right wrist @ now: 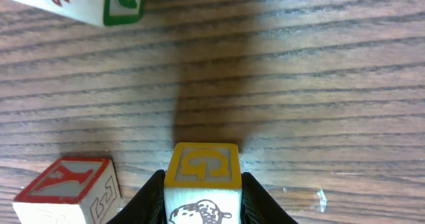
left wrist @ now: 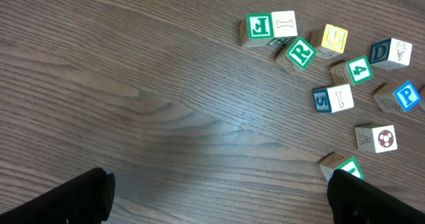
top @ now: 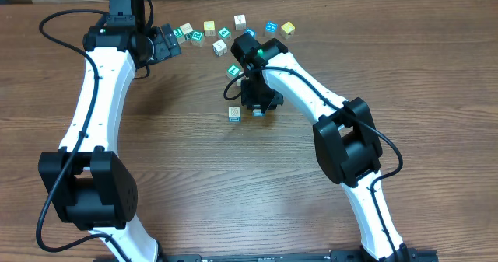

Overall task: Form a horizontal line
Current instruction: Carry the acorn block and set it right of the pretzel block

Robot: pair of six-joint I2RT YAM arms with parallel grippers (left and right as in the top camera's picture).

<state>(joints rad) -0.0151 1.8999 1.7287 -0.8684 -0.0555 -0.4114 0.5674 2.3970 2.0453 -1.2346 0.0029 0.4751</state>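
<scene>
Clamping yellow-faced cube [right wrist: 202,165] in right pincer [right wrist: 202,197], red-Y cube [right wrist: 66,184] just beside.

In the right wrist view the yellow-topped block [right wrist: 202,165] is cropped by the lower edge, and the right pincer [right wrist: 202,187] is seen only as dark slivers. The red Y block [right wrist: 66,187] at lower left and the green-lettered block [right wrist: 99,1] at upper left are cut off too. In the left wrist view a green block [left wrist: 348,165] at lower right is partly hidden by the left pincer [left wrist: 219,184].
</scene>
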